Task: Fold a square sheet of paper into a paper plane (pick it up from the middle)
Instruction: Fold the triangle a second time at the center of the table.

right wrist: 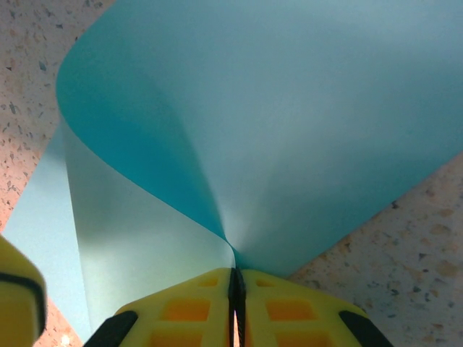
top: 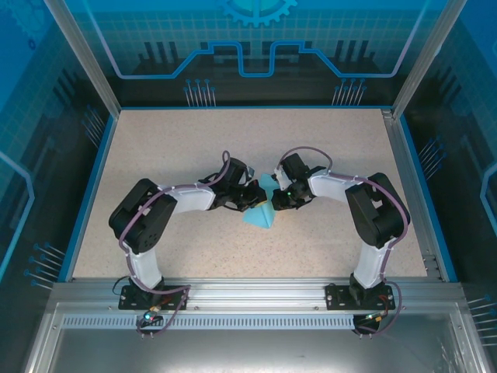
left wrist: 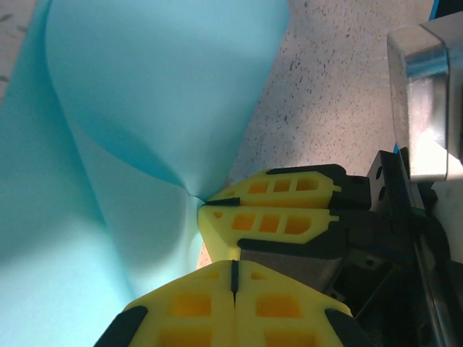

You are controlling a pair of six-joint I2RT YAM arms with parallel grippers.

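The square sheet of paper (right wrist: 304,108) is plain light cyan, deeper teal inside its curl. The right gripper (right wrist: 236,278) has yellow fingers (right wrist: 289,307) with black trim; the table (top: 194,140) is beige, speckled dark.

arms (top: 190,200): white links, black joints | cables (top: 226,159): purple | fingers (right wrist: 289,311): yellow

no legible text (nor numbers)
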